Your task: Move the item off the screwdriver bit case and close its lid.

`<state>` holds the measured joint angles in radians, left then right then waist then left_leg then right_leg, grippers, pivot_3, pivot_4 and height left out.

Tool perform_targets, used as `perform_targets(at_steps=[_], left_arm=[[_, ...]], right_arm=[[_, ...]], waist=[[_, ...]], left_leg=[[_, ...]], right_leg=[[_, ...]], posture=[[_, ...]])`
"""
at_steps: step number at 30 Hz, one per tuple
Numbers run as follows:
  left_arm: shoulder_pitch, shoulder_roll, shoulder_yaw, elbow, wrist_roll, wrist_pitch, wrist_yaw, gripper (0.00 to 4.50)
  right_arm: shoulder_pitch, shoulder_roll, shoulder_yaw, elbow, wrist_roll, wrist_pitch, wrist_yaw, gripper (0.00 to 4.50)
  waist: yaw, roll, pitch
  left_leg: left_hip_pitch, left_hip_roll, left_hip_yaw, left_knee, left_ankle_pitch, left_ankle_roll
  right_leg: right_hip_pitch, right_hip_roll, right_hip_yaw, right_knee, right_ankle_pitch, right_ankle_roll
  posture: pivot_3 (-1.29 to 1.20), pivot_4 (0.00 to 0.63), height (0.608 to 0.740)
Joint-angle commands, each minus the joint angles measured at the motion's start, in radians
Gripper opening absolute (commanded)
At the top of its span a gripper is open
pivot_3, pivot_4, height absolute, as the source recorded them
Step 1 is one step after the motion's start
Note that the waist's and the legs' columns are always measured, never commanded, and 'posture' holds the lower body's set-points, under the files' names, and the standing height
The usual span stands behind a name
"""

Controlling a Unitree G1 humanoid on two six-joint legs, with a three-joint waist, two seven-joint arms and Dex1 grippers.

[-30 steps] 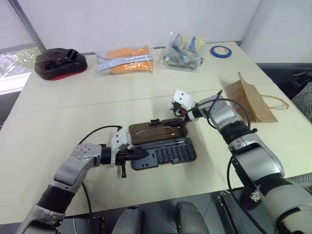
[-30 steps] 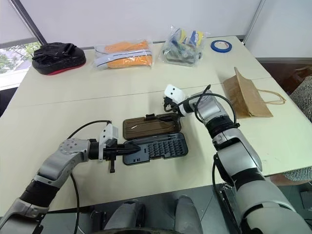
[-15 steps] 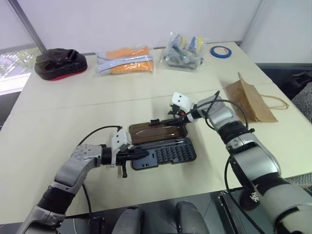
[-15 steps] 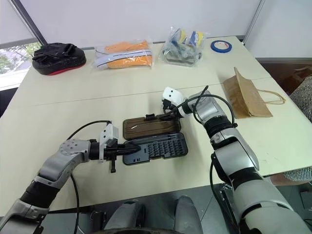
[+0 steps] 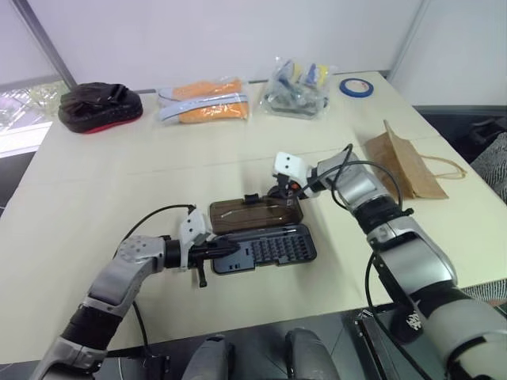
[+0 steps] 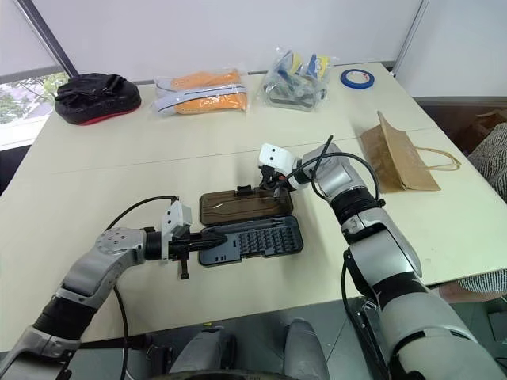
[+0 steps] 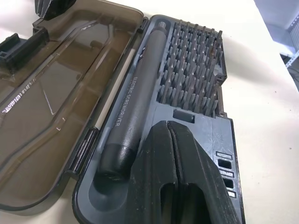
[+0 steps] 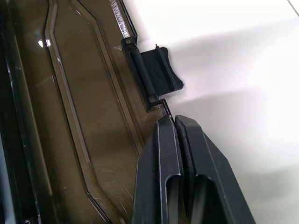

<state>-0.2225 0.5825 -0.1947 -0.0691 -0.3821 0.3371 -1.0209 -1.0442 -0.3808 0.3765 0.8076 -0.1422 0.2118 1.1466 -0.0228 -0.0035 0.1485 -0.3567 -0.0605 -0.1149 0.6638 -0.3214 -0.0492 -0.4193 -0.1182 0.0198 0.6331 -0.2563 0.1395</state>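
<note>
Flat rectangular dark grey plastic screwdriver bit case (image 5: 265,249) open near table centre; rows of small metal bits and a grey pen-shaped driver (image 7: 133,109) exposed in tray. Hinged translucent smoky-brown lid (image 5: 255,214) folded flat on the far side of tray, black latch tab (image 8: 156,74) on its outer edge, pointing away from tray.

Left gripper (image 5: 230,249) fingers pressed together, nothing between them, tips resting on the left end of the tray; probably there to pin the case down while the lid is swung. Right gripper (image 5: 282,192) fingers closed tight at the lid's far rim just beside the latch tab; in the right wrist view pinching the thin rim edge, or at least touching it. Likely placed for lifting the lid over the hinge.

Small flat brown kraft paper bag (image 5: 404,162) with twisted paper loop handles lying well apart to the right, off the case; first half of task judged done, lid closing pending.

Surface: pale cream tabletop (image 5: 119,182), one seam across. Along far edge: black-and-red pouch (image 5: 99,104), orange-filled clear packets (image 5: 206,99), clear bag of mixed items (image 5: 297,83), blue tape roll (image 5: 356,85). White wall panels behind; window at far left.
</note>
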Motion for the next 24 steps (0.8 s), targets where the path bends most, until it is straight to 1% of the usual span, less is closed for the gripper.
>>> perform_targets(at_steps=[1,4,5,7,9,10,16,20,23,24], left_arm=[[0.012,0.005,0.012,0.04,0.036,0.017,0.028,0.0],[0.011,0.003,0.014,0.038,0.035,0.019,0.032,0.0],[0.012,0.002,0.015,0.037,0.036,0.019,0.033,0.0],[0.014,0.0,0.016,0.034,0.037,0.02,0.037,0.0],[0.019,-0.001,0.017,0.03,0.037,0.02,0.04,0.0],[0.023,-0.001,0.018,0.026,0.036,0.02,0.042,0.0],[0.034,-0.001,0.022,0.017,0.037,0.018,0.052,0.0],[0.036,-0.003,0.024,0.015,0.038,0.016,0.058,0.0],[0.038,-0.004,0.026,0.014,0.039,0.014,0.062,0.0],[0.038,-0.004,0.026,0.013,0.039,0.013,0.064,0.0]], right_arm=[[0.018,-0.005,0.022,0.008,-0.026,0.008,0.03,0.02],[-0.003,0.014,0.021,0.06,-0.035,-0.001,0.024,0.02],[-0.013,0.021,0.021,0.089,-0.04,-0.004,0.021,0.28],[-0.031,0.031,0.021,0.14,-0.05,-0.022,0.014,0.89],[-0.052,0.041,0.023,0.189,-0.07,-0.045,-0.011,2.04],[-0.066,0.048,0.019,0.216,-0.072,-0.052,-0.016,2.34],[-0.131,0.077,-0.001,0.353,-0.078,-0.08,-0.03,2.34],[-0.147,0.087,0.005,0.411,-0.098,-0.11,-0.039,2.34],[-0.148,0.092,0.011,0.436,-0.113,-0.118,-0.033,1.55],[-0.146,0.092,0.017,0.442,-0.121,-0.125,-0.029,1.06]], waist=[[0.001,0.0,0.0],[0.001,0.0,0.0],[0.001,0.0,0.0],[0.002,0.0,0.0],[0.002,0.0,0.0],[0.001,0.0,0.0],[-0.003,0.0,0.0],[-0.004,0.0,0.0],[-0.005,0.0,0.0],[-0.007,0.0,0.0]], left_leg=[[0.0,0.0,0.0,0.0,0.0,0.0],[0.0,0.0,0.0,0.0,0.0,0.0],[0.0,0.0,0.0,0.0,0.0,0.0],[0.0,0.0,0.0,0.0,0.0,0.0],[0.0,0.0,0.0,0.0,0.0,0.0],[0.0,0.0,0.0,0.0,0.0,0.0],[0.001,0.0,0.0,-0.001,0.0,0.0],[0.001,0.0,0.0,-0.001,0.0,0.0],[0.001,0.0,0.0,-0.001,0.0,0.0],[0.001,0.0,0.0,-0.001,0.0,0.0]], right_leg=[[0.0,0.0,0.0,0.0,0.0,0.0],[0.0,0.0,0.0,0.0,0.0,0.0],[0.0,0.0,0.0,0.0,0.0,0.0],[0.0,0.0,0.0,0.0,0.0,0.0],[0.0,0.0,0.0,0.0,0.0,0.0],[0.0,0.0,0.001,0.0,0.0,0.0],[0.0,0.0,0.001,0.0,0.0,0.0],[0.0,0.0,0.0,0.0,0.0,0.0],[0.001,0.0,0.0,0.0,0.0,0.0],[0.001,0.0,0.0,0.0,0.0,0.0]], posture=[[0.0,0.15,0.74],[0.0,0.15,0.74],[0.0,0.15,0.74],[0.0,0.15,0.74],[0.0,0.15,0.74],[0.0,0.15,0.74],[0.0,0.15,0.74],[0.0,0.15,0.74],[0.0,0.15,0.74],[0.0,0.15,0.74]])
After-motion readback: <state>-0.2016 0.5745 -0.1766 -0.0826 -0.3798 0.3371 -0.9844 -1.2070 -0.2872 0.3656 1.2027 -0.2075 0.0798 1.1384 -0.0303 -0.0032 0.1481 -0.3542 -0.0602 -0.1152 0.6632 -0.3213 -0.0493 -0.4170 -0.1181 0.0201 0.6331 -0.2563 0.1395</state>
